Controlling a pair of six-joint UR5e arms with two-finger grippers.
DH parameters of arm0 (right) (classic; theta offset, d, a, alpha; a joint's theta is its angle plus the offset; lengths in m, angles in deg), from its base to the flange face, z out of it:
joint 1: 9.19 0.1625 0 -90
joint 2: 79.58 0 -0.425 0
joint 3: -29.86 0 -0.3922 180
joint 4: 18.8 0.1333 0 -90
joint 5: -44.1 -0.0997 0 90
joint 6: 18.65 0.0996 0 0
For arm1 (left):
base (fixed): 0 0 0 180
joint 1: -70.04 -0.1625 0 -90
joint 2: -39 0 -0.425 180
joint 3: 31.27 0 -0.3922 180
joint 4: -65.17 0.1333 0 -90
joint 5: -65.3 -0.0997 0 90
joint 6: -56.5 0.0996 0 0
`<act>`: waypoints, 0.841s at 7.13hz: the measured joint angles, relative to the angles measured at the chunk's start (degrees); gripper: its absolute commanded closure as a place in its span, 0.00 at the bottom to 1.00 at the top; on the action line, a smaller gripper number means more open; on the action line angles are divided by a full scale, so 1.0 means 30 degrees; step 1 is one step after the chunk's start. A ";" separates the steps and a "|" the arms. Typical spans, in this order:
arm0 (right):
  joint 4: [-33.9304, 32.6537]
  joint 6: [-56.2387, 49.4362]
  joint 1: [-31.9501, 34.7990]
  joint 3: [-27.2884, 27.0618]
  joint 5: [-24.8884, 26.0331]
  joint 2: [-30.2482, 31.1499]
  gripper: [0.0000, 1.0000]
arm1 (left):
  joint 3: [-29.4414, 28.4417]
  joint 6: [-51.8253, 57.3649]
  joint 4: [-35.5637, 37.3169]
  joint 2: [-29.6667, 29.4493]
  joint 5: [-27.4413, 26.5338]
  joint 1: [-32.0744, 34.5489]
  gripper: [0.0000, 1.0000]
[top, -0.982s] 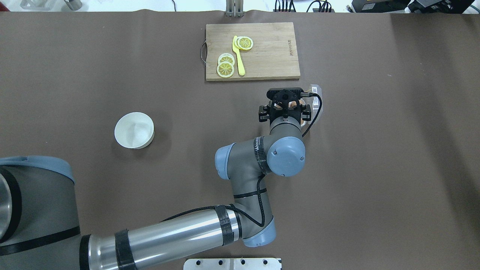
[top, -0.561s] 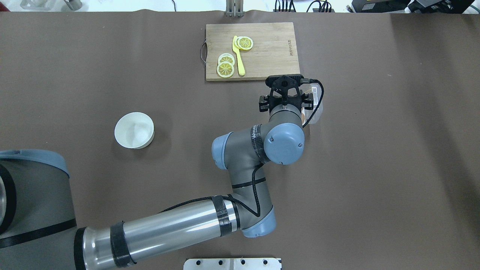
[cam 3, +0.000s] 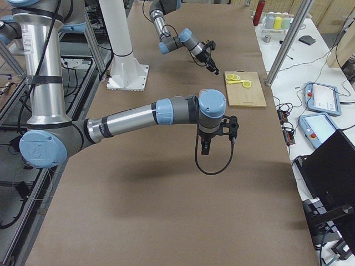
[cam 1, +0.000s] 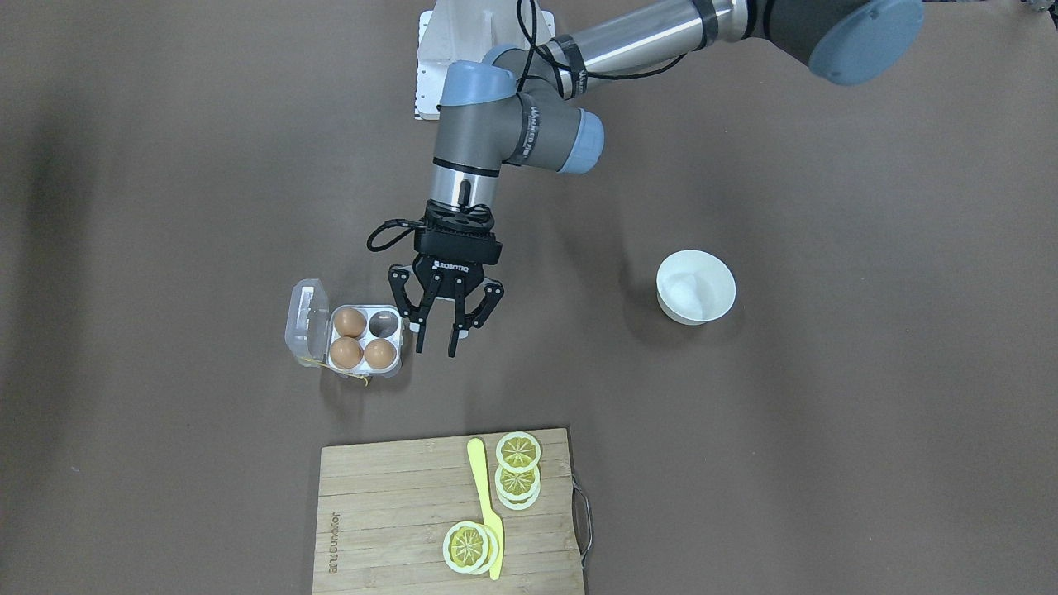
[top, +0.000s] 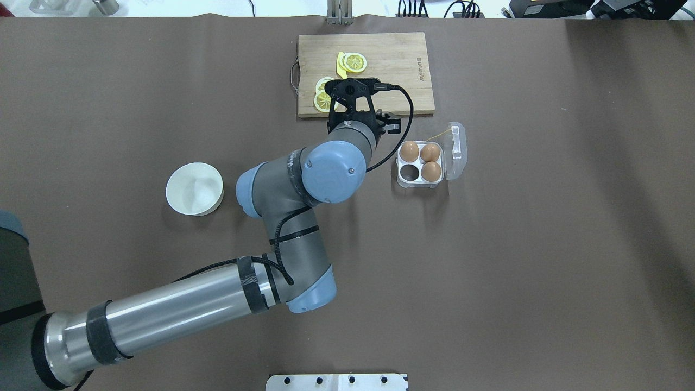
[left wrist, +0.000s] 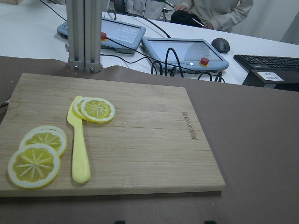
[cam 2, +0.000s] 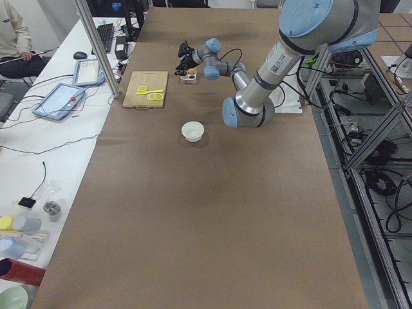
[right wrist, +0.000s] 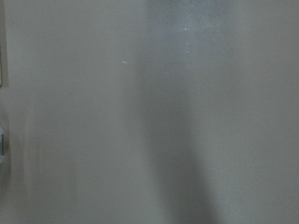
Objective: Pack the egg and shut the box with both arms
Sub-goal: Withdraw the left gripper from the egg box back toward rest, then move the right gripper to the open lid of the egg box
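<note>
A brown table (top: 543, 244) carries everything. Nearest the robot, the white bowl (top: 194, 187) looks empty. Beyond it the box (top: 408, 172) holds three eggs (top: 431, 171), with one cell vacant and its lid (top: 456, 149) hinged open. The left gripper (cam 1: 436, 352) hangs just beside it, jaws spread and empty. The right gripper (cam 3: 205, 148) hovers well apart; whether its jaws are spread I cannot tell. Farthest lies a cutting board (top: 391, 81). Packing seems done; closing the lid remains.
</note>
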 measured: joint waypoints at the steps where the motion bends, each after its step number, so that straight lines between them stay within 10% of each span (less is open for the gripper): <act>1: 0.0084 0.0845 -0.0439 -0.0141 0.0007 -0.0359 0.00 | 0.1961 0.0428 0.1267 0.0929 0.1696 0.1045 1.00; 3: 0.0817 0.2101 -0.1967 -0.0173 0.0112 -0.1076 0.00 | 0.7107 0.1774 0.6544 0.2575 0.5746 0.3974 0.02; 6: 0.2658 0.5635 -0.4700 0.0139 0.0817 -0.3231 0.13 | 0.9835 0.2818 0.9237 0.4854 0.9291 0.7442 0.02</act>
